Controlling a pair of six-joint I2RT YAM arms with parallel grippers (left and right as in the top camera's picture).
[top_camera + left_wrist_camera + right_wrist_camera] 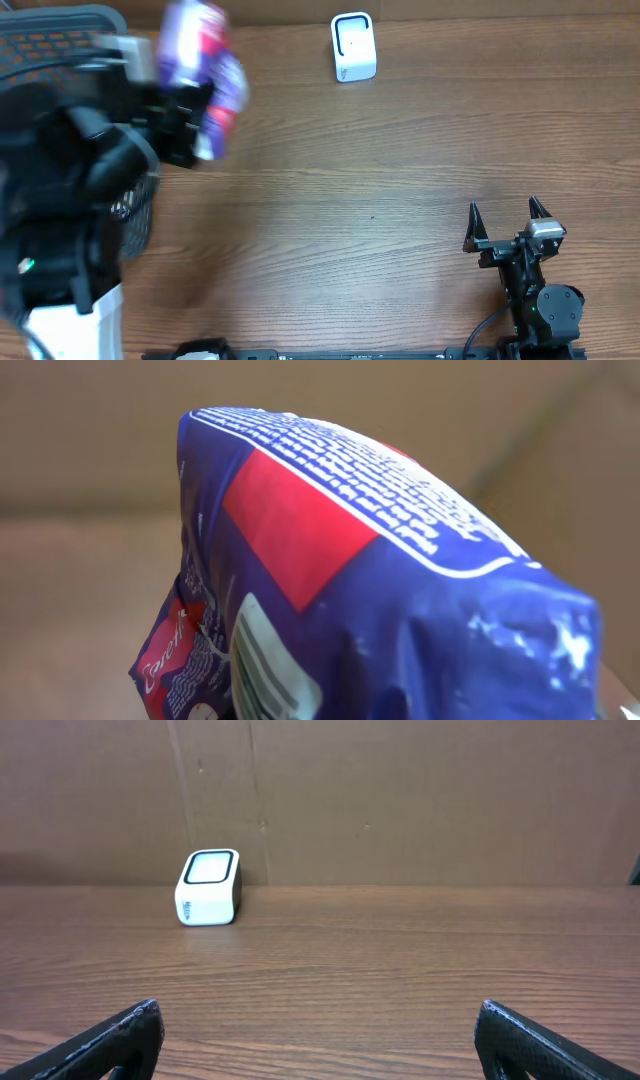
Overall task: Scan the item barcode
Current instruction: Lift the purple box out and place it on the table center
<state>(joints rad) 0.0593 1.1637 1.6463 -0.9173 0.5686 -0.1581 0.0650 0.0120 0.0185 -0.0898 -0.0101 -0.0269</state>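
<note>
The left tool (190, 115) is clamped tight on a blue-and-purple packet (205, 70) with a red panel and white print, and holds it up off the desk (350, 200), well to the left of the scanner (353, 47). In the left wrist view the packet (350, 590) fills about half the picture, crumpled at its near end. A barcode shows on the face turned to that camera, at the bottom of the picture. The right tool (503, 208) has its jaws spread as wide as they go and holds nothing. It sits low over the desk, well in front of the scanner and to its right, and its own camera looks across bare wood at the scanner (208, 887) between the fingertips (130, 1025). By my reading the pick-up is done and the scan itself is not: the packet is lifted but well apart from the scanner's window, so it has yet to be carried across and turned until the code faces the glass. A grey mesh basket (70, 15) stands at the far left of the scanner, mostly covered by the left arm. What it holds, if anything, is hidden.
</note>
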